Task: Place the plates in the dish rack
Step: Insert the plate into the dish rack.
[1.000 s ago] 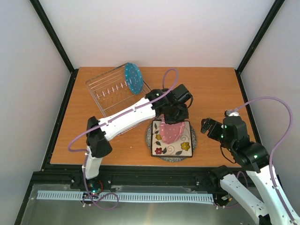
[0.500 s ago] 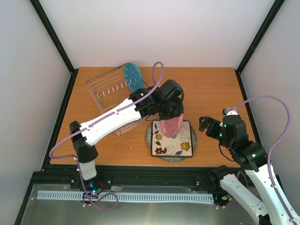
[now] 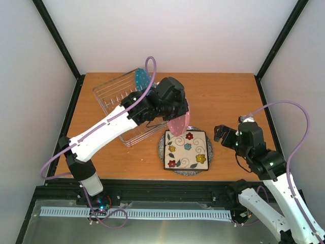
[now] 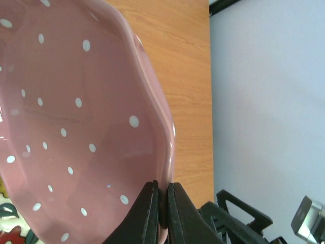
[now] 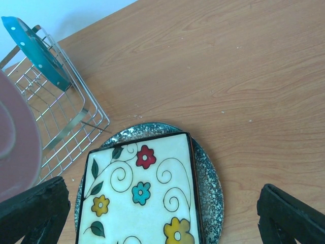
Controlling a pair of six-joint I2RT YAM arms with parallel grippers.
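Observation:
My left gripper (image 3: pixel 178 117) is shut on the rim of a pink white-dotted scalloped plate (image 3: pixel 177 124). It holds the plate on edge in the air, between the dish rack (image 3: pixel 114 99) and the stacked plates. The wrist view shows the jaws (image 4: pixel 162 203) pinching the pink rim (image 4: pixel 76 117). A blue dotted plate (image 3: pixel 142 81) stands upright in the wire rack. A square cream flowered plate (image 3: pixel 187 150) lies on a round grey speckled plate (image 3: pixel 161 147). My right gripper (image 3: pixel 221 133) is open and empty, just right of that stack (image 5: pixel 142 198).
The rack sits at the back left of the wooden table (image 3: pixel 228 96), angled, with its near corner (image 5: pixel 96 127) close to the grey plate (image 5: pixel 208 178). Black frame posts and white walls bound the table.
My left arm has lifted the pink plate up and leftward, off the square plate and toward the rack. The right arm has barely shifted.

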